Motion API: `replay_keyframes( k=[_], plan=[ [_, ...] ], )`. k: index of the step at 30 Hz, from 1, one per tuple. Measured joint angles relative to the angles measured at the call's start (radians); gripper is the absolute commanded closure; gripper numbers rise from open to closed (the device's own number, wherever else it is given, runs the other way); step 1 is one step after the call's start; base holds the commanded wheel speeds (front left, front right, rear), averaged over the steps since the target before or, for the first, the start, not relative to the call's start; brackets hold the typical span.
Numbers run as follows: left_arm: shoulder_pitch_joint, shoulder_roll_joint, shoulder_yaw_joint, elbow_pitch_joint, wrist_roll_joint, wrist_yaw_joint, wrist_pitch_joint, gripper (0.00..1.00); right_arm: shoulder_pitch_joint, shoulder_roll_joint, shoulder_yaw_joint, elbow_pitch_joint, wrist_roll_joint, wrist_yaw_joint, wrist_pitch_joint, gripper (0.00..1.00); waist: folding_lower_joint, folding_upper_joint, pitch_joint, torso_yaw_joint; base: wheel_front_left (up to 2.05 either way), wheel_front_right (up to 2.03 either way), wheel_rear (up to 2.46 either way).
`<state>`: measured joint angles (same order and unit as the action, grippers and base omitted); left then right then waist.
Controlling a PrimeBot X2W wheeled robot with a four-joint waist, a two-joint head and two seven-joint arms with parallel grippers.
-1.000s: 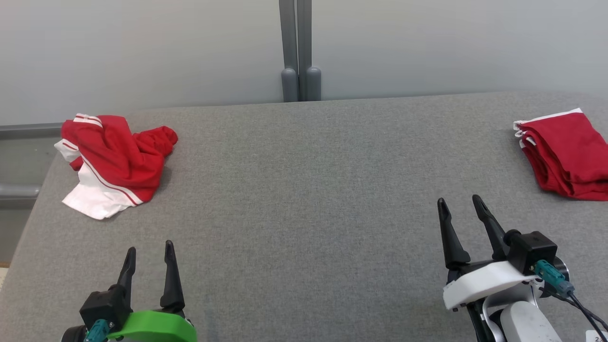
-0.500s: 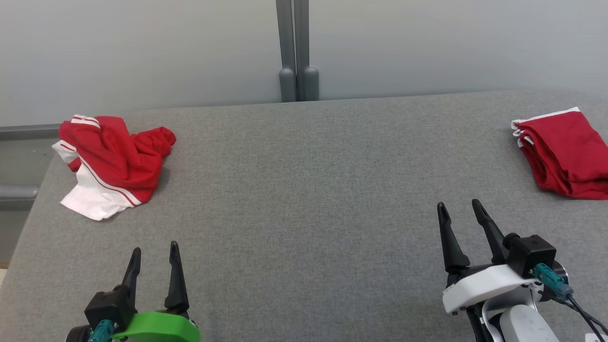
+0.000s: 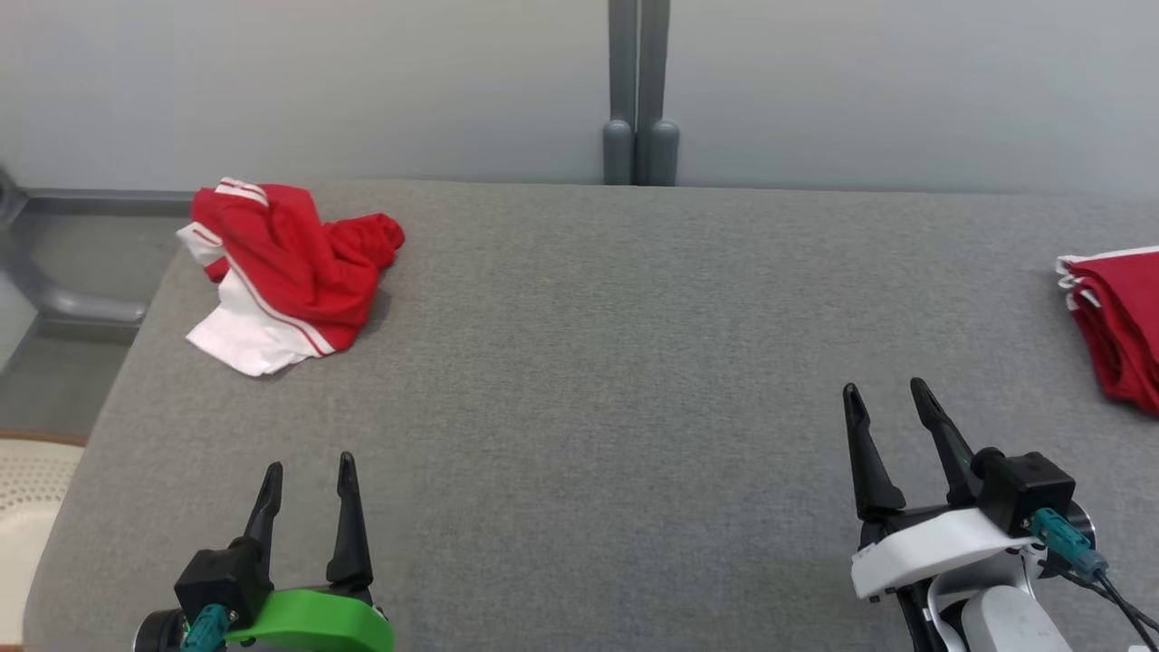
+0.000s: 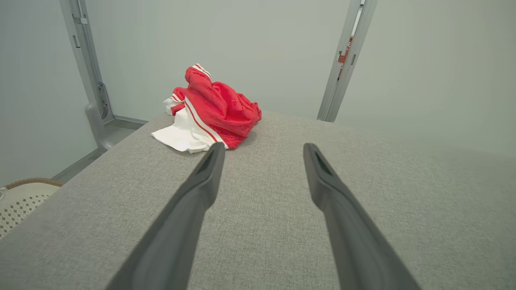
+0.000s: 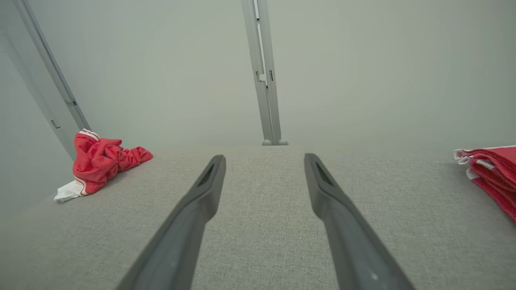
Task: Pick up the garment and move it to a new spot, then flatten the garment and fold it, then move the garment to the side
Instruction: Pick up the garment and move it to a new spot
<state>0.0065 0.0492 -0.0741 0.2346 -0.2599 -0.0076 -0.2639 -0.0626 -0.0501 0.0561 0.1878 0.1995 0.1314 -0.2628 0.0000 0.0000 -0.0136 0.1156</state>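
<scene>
A crumpled red and white garment [image 3: 290, 267] lies near the far left corner of the grey table [image 3: 589, 362]; the left wrist view has the garment [image 4: 213, 110] ahead of the fingers, and the right wrist view has it [image 5: 100, 161] far to the left. My left gripper [image 3: 308, 471] hovers open near the front left, well short of the heap, nothing between its fingers. Over the front right, my right gripper [image 3: 887, 398] also stands open and empty.
A folded stack of red garments [image 3: 1118, 317] rests at the table's right edge, also in the right wrist view [image 5: 492, 173]. A grey post [image 3: 638, 91] stands behind the table. A pale perforated basket [image 3: 27, 489] sits on the floor beyond the left edge.
The whole head view has shifted right, so the camera has turned left. The garment and the stack keep their places on the table, while both open grippers have shifted left above it.
</scene>
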Motion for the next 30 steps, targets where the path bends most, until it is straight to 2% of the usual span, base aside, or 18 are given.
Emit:
replay_keyframes(
  k=[13,19,23,30],
  plan=[
    [0.005,0.003,0.034,-0.018,0.024,0.002,0.0,0.0,-0.002,0.0,0.02,-0.042,0.001,0.0,0.0,0.0,0.0,0.0,0.013,0.268,0.0,0.0,0.0],
    [0.022,0.003,0.06,-0.046,0.022,0.005,0.0,0.0,-0.024,0.001,0.058,-0.031,-0.002,0.0,0.0,0.0,0.0,0.0,0.02,0.369,0.0,0.0,0.0],
    [0.029,0.003,0.073,-0.066,0.019,0.009,0.0,0.0,-0.043,0.002,0.071,-0.021,-0.009,0.0,0.0,0.0,0.0,0.0,0.033,0.406,0.0,0.0,0.0],
    [0.037,0.002,0.075,-0.087,0.013,0.021,0.0,0.0,-0.061,0.002,0.074,-0.013,-0.023,0.0,0.0,0.0,0.0,0.0,0.065,0.422,0.0,0.0,0.0]
  ],
)
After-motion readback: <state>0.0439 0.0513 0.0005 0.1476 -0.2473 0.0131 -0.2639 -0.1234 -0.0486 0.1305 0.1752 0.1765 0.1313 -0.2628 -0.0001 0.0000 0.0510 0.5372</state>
